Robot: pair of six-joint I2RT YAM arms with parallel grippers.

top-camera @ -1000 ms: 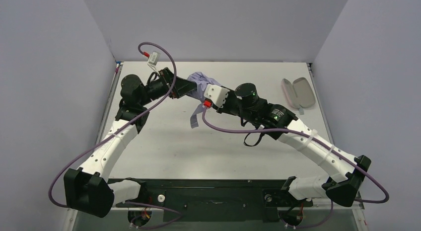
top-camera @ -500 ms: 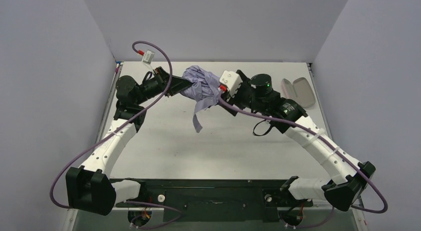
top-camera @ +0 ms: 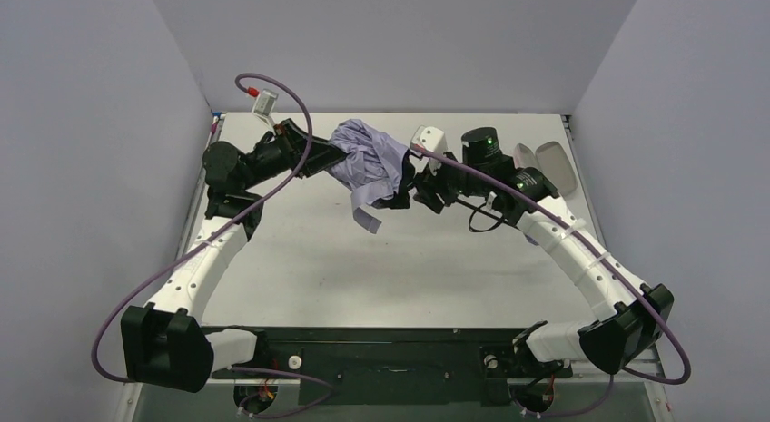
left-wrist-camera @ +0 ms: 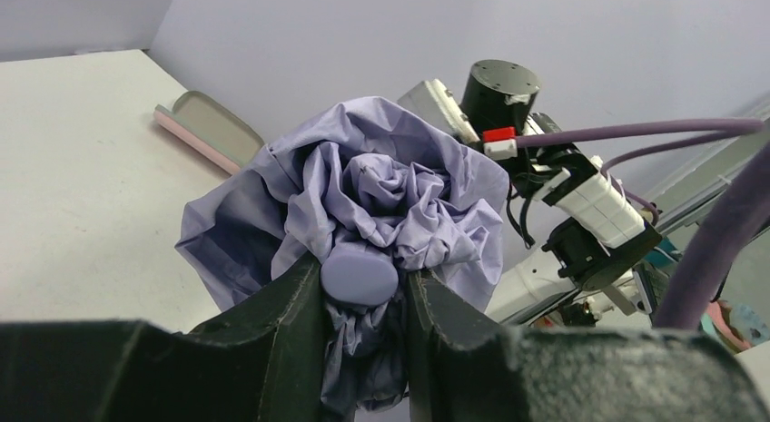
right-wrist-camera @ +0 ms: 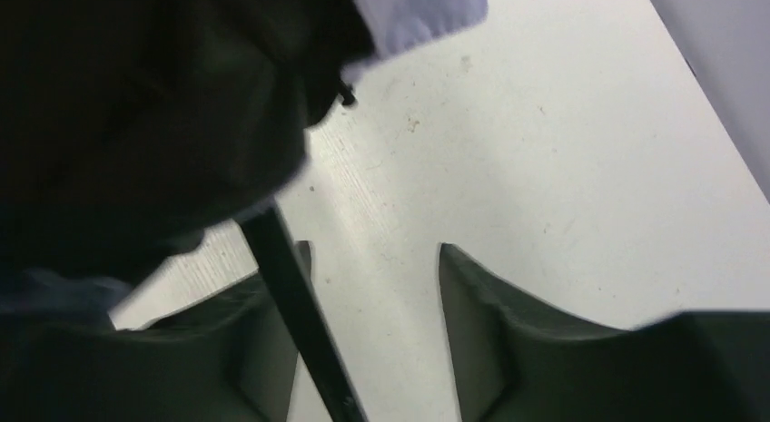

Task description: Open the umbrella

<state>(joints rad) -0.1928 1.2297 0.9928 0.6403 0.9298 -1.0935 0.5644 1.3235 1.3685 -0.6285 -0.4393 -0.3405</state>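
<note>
Umbrella (top-camera: 368,157) is held up off the counter (top-camera: 300,268) near the far middle, between the two arms; canopy bunched and crumpled, pale lavender outside, black underside showing on its right; not spread; lavender strap (top-camera: 365,210) hangs down from the bundle

Left claw (left-wrist-camera: 361,299) is clamped on the small rounded lavender knob (left-wrist-camera: 360,275) at the near end of the bundle; one black finger (left-wrist-camera: 300,304) pressed on each side of it; crumpled fabric billows out beyond the fingertips

Right claw (right-wrist-camera: 368,331) sits at the other side of the umbrella, under the black underside; fingers stand apart with bare counter showing in the gap; thin black shaft (right-wrist-camera: 300,322) runs along the inner face of the left-hand finger (right-wrist-camera: 263,331) in that view; can't tell if it touches that finger; the other finger is well clear of it, so nothing is pinched

Oval pale case (top-camera: 554,163) lies open on the counter at the far right, partly hidden behind the right arm, apart from the umbrella
</note>
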